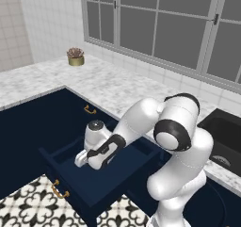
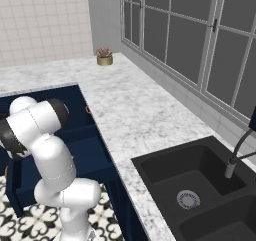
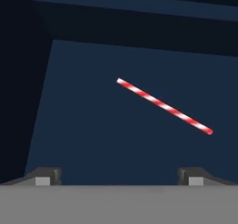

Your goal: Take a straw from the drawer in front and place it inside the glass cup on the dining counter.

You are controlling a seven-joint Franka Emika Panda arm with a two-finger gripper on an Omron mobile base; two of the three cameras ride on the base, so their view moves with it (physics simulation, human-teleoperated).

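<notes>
Navy drawer [image 1: 94,186] pulled open, red-and-white striped straw [image 3: 164,106] lying on its floor, hand [image 3: 119,174] spread above.

Base views flank the arm [image 1: 141,127], sharing the drawer [image 1: 89,183] (hand view peers inside).

The drawer [image 1: 101,186] is standing pulled out from the navy cabinet run under the marble worktop, its flat front carrying a small brass handle and facing the patterned floor. It is wide and shallow, and its inside is showing dark blue. In the right base view the drawer [image 2: 20,195] is showing as a navy box jutting out over the tiles.

The straw [image 3: 164,106] is lying flat on the drawer [image 3: 93,121] floor in the hand view, slim and straight, striped red and white. It is running on a slant from upper left to lower right there, well apart from the drawer walls, with nothing touching it.
</notes>
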